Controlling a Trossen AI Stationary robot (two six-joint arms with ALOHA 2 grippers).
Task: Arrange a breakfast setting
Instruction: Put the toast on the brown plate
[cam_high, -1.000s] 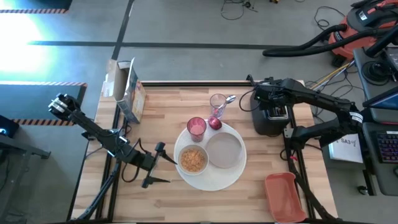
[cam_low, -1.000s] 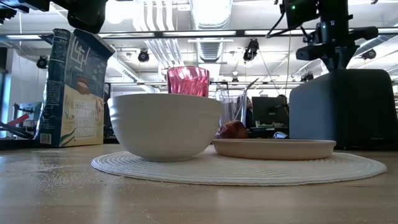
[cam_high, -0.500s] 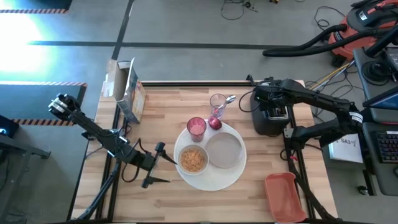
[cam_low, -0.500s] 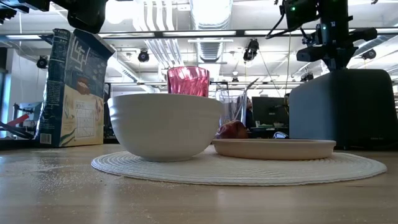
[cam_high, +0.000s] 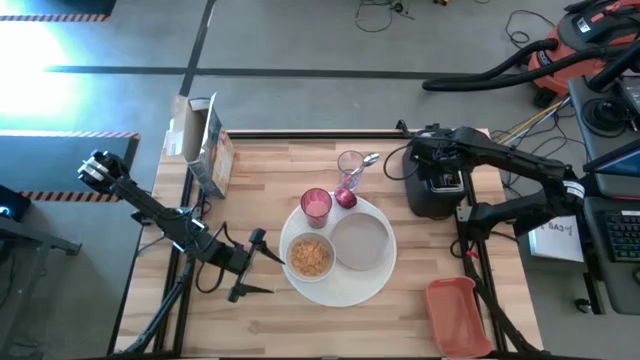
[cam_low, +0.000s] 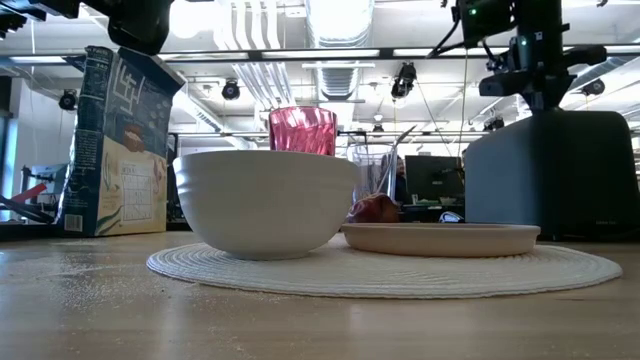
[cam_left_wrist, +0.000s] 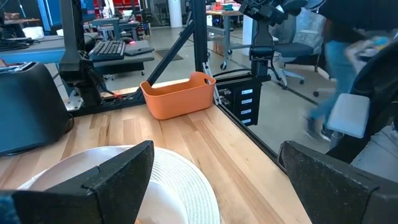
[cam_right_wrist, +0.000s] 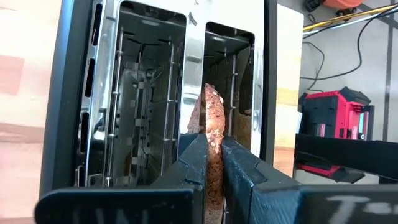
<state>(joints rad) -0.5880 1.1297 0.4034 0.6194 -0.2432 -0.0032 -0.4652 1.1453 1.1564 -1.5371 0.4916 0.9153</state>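
Note:
A round white woven placemat (cam_high: 340, 290) lies on the table's middle. On it stand a white bowl (cam_high: 311, 257) of cereal, a pale plate (cam_high: 361, 242), a pink cup (cam_high: 316, 205) and a small red fruit (cam_high: 345, 198). A metal spoon (cam_high: 366, 160) stands in a clear glass (cam_high: 350, 165) behind them. My right gripper (cam_right_wrist: 214, 155) is over the black toaster (cam_high: 434, 192), shut on a toast slice (cam_right_wrist: 211, 118) in one slot. My left gripper (cam_high: 262, 265) is open and empty, just left of the bowl. My right gripper pinches the toast slice's upper part (cam_right_wrist: 213, 134) between its two fingers, one finger (cam_right_wrist: 198, 163) on each flat face. The fingers point down from above into the toaster's slot. The toast stands upright on edge, its lower part still inside the slot (cam_right_wrist: 233, 81).
A cereal box (cam_high: 205, 150) stands at the table's far left. An orange basket (cam_high: 458, 315) sits at the near right corner. The toaster's second slot (cam_right_wrist: 143, 93) is empty. Bare wood lies along the near edge and left of the placemat.

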